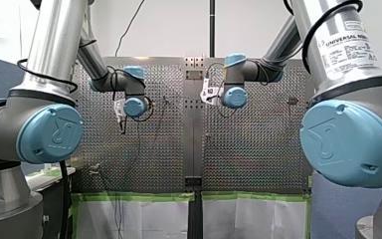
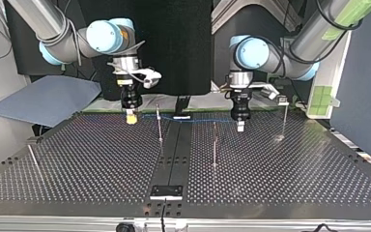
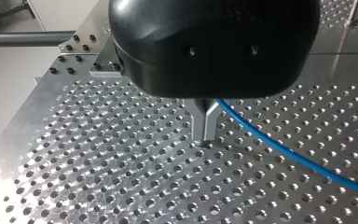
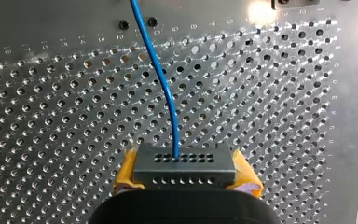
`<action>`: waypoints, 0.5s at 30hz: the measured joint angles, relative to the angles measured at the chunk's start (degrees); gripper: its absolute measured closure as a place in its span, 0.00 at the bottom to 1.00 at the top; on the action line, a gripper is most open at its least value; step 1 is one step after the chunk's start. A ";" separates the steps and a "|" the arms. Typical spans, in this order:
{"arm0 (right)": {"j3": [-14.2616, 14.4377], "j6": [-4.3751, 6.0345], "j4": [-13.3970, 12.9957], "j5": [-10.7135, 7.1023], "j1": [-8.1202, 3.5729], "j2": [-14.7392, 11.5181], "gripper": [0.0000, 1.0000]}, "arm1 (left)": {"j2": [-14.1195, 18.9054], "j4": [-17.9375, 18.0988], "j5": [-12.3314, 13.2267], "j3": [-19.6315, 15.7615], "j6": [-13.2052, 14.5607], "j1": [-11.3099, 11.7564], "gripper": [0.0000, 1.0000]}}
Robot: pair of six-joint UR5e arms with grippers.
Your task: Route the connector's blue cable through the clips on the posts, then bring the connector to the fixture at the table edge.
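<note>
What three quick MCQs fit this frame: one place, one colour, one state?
1. Where is the connector?
A. between my right pincer's pads
B. in the fixture at the table edge
C. lying loose on the table

2. What colour are those pads?
A. black
B. blue
C. yellow

3. What state is my left pincer in?
A. wide open and empty
B. shut on the blue cable
C. shut on the connector

Key:
1 A: the right wrist view shows the connector clamped between the pads.
2 C: yellow shows on both sides of the connector.
3 B: the left wrist view shows the metal fingers together, with the cable leaving from between them.
</note>
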 joint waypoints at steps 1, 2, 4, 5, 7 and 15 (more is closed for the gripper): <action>-0.09 0.00 -0.01 0.00 -0.05 0.10 1.00 | -0.01 -0.26 0.04 0.30 -0.01 0.04 1.00; -0.13 0.00 -0.04 0.00 -0.09 0.16 1.00 | 0.00 -0.42 0.06 0.49 -0.02 0.07 1.00; -0.21 0.00 -0.08 0.00 -0.17 0.26 1.00 | -0.01 -0.68 0.13 0.82 -0.03 0.11 1.00; -0.24 0.00 -0.09 0.00 -0.19 0.28 1.00 | -0.03 -0.73 0.20 0.93 -0.03 0.12 1.00; -0.27 0.00 -0.10 0.00 -0.26 0.33 1.00 | -0.05 -0.81 0.33 1.15 -0.03 0.15 1.00; -0.35 -0.01 -0.24 0.06 -0.33 0.51 1.00 | -0.21 -0.87 0.53 1.51 -0.08 0.29 1.00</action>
